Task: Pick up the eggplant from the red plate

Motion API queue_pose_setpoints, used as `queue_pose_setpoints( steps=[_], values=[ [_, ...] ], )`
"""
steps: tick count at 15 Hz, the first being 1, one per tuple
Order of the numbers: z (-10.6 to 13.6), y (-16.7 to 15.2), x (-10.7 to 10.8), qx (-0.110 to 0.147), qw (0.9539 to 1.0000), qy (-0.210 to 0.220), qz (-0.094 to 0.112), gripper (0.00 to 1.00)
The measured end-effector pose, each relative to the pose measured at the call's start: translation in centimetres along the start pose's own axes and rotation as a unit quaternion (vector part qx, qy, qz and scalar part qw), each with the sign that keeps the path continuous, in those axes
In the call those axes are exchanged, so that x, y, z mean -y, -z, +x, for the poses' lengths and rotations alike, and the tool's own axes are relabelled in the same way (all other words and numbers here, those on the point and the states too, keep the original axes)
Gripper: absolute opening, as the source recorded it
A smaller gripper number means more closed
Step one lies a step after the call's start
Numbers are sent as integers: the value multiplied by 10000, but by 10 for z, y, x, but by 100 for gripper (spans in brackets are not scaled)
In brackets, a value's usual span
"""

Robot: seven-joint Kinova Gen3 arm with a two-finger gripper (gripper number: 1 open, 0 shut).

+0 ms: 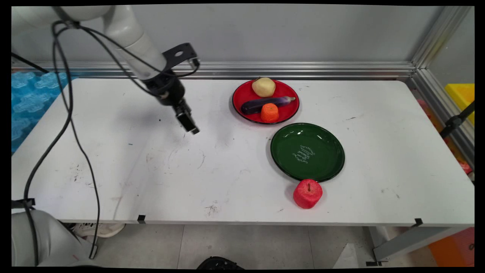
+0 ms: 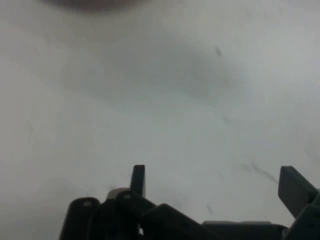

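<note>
The white counter [image 1: 113,178] spreads under me, scuffed and bare where I hang. On its right half sits a green plate [image 1: 307,152], with a red plate [image 1: 242,99] just beyond it on the far side, carrying an eggplant [image 1: 265,104], a potato [image 1: 263,87] and an orange carrot piece [image 1: 269,112]. A red apple [image 1: 307,193] rests just near of the green plate. My end effector [image 2: 215,187] hovers left of the plates, spread wide and holding nothing.
</note>
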Motion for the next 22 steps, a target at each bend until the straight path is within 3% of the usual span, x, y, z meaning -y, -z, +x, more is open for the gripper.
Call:
queue_pose_setpoints(
  steps=[4,10,16,22],
  values=[
    [33,-20,19,-390,9986,-270,213,100],
    [69,-44,36,-904,9940,-497,356,100],
    [81,-67,47,-1203,9900,-600,430,100],
    [77,-95,53,-1438,9857,-738,472,100]
  ],
)
